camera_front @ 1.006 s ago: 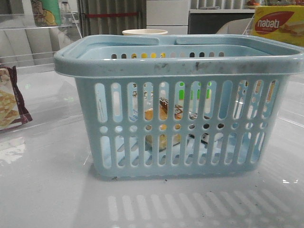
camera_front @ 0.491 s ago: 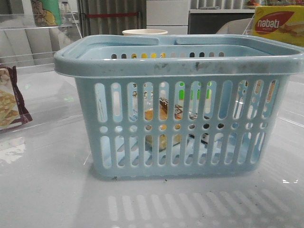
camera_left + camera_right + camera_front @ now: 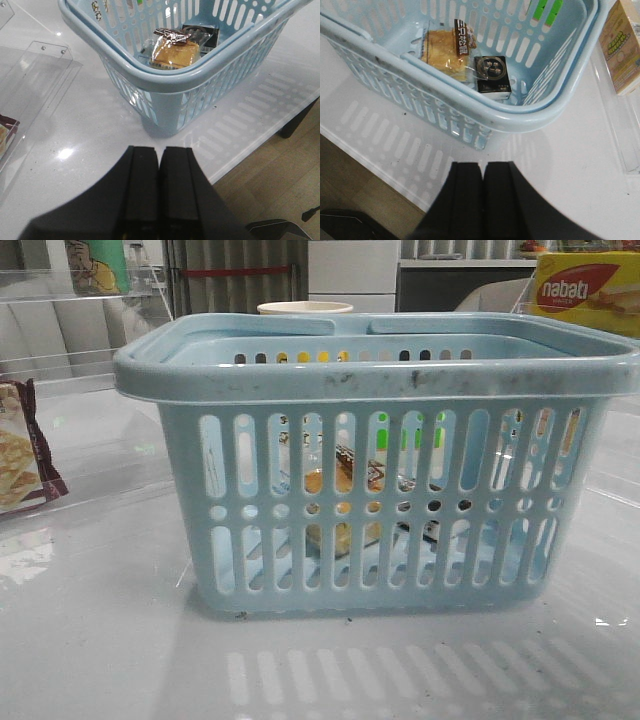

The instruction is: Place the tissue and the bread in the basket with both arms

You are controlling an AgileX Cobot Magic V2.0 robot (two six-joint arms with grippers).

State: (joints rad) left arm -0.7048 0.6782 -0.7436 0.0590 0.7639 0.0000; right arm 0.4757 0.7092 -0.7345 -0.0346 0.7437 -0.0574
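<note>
The light-blue basket (image 3: pixel 380 380) stands in the middle of the white table; it also shows in the left wrist view (image 3: pixel 175 80) and the right wrist view (image 3: pixel 520 120). The bread (image 3: pixel 445 47), golden in a clear wrapper with a dark label strip, lies on the basket floor; it shows too in the left wrist view (image 3: pixel 172 52) and through the slots (image 3: pixel 343 480). A small dark tissue pack (image 3: pixel 492 74) lies beside it, also in the left wrist view (image 3: pixel 205 34). My left gripper (image 3: pixel 160 150) and right gripper (image 3: pixel 483 165) are shut and empty, outside the basket over the table near its front edge.
A maroon-edged cracker packet (image 3: pixel 20 455) lies at the far left. A yellow Nabati box (image 3: pixel 585 290) and a cup (image 3: pixel 305 308) stand behind the basket. A printed carton (image 3: pixel 622 47) sits right of the basket. Clear plastic trays (image 3: pixel 35 80) lie on the table.
</note>
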